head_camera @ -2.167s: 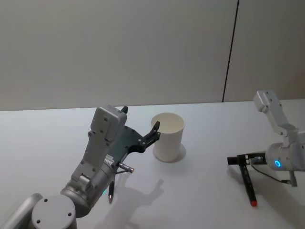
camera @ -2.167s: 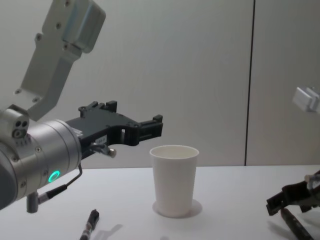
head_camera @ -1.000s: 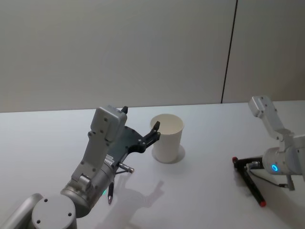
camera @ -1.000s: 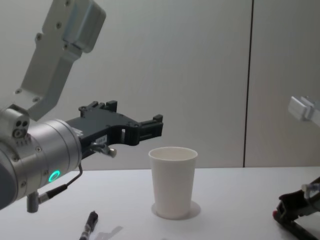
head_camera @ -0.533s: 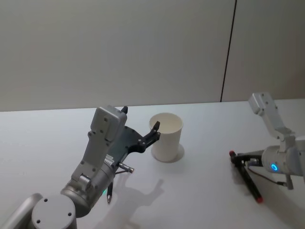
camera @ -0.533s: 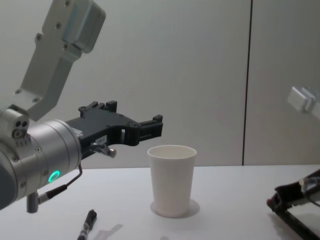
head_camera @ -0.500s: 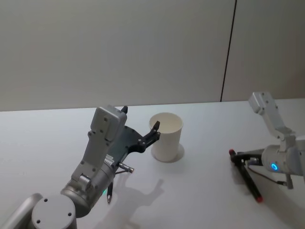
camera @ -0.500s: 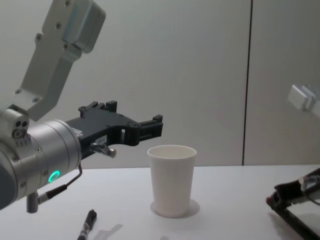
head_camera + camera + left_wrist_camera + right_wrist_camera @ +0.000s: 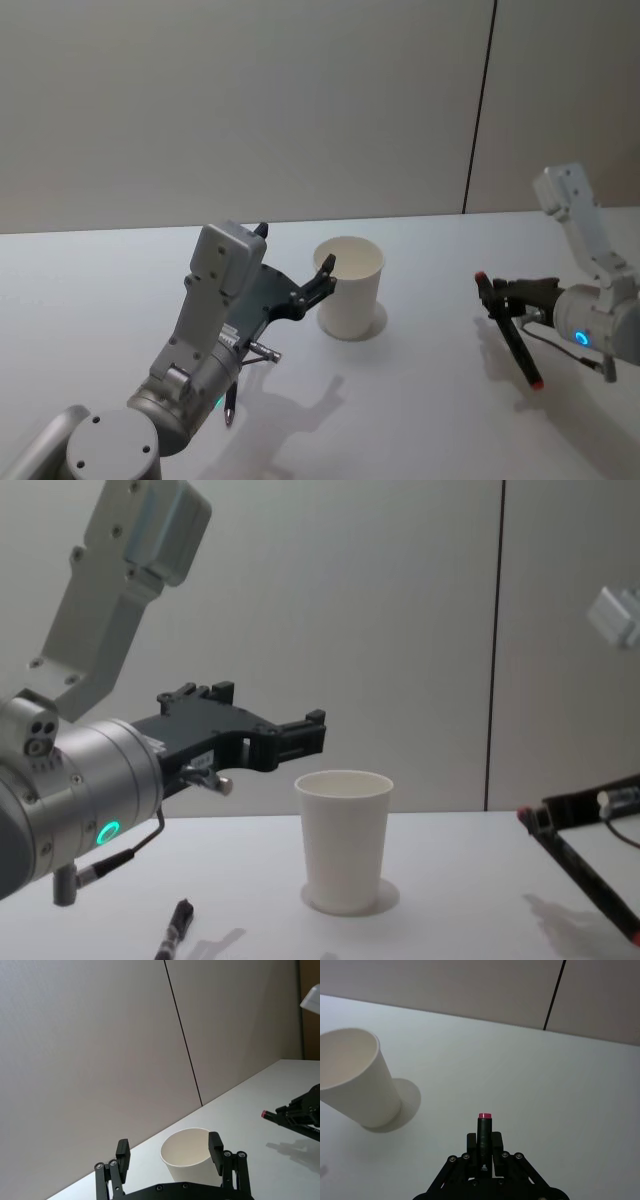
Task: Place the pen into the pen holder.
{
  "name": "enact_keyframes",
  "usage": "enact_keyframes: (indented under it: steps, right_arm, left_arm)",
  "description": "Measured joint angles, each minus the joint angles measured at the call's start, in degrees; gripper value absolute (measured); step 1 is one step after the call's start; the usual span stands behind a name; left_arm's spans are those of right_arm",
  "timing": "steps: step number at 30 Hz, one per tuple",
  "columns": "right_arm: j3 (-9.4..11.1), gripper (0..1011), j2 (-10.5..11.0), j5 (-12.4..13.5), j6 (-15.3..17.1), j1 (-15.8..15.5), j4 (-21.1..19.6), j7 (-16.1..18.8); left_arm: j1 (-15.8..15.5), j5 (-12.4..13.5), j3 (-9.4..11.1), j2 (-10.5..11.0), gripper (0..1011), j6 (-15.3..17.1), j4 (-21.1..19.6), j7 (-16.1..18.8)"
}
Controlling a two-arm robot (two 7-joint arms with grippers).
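The pen [image 9: 518,347], black with red ends, hangs tilted above the table at the right, my right gripper [image 9: 503,297] shut on it near its upper end. The right wrist view shows the pen [image 9: 484,1145] clamped between the fingers [image 9: 470,1141], red tip forward. The pen holder [image 9: 349,288], a white paper cup, stands upright mid-table, left of the pen [image 9: 590,875]. My left gripper [image 9: 296,252] hovers open just left of the pen holder [image 9: 345,840], nothing between its fingers [image 9: 216,1145]. The cup [image 9: 189,1160] sits beyond them.
A second dark pen [image 9: 229,400] lies on the white table [image 9: 420,420] under my left arm, also seen low in the chest view as a pen [image 9: 172,935]. A grey wall with a dark vertical seam [image 9: 478,110] backs the table.
My right gripper has lifted the pen off the table and carried it up and a little toward the cup. The left arm has stayed still.
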Motion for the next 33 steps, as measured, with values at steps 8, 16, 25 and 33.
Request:
enact_keyframes:
  steps: [8,16,25,33]
  right_arm:
    - [0.27,165,0.83,0.02,-6.5,-1.73,-2.37,0.2]
    - [0.48,165,1.52,0.04,-13.79,-3.41,-4.04,0.25]
    - [0.56,165,2.11,-0.45,-23.21,-5.09,-5.04,0.24]
    - [0.43,165,2.25,-1.35,-32.45,-5.98,-4.84,0.29]
  left_arm:
    - [0.0,0.0,0.0,0.0,1000,0.0,0.0,0.0]
    - [0.0,0.0,0.0,0.0,1000,0.0,0.0,0.0]
    - [0.0,0.0,0.0,0.0,1000,0.0,0.0,0.0]
    - [0.0,0.0,0.0,0.0,1000,0.0,0.0,0.0]
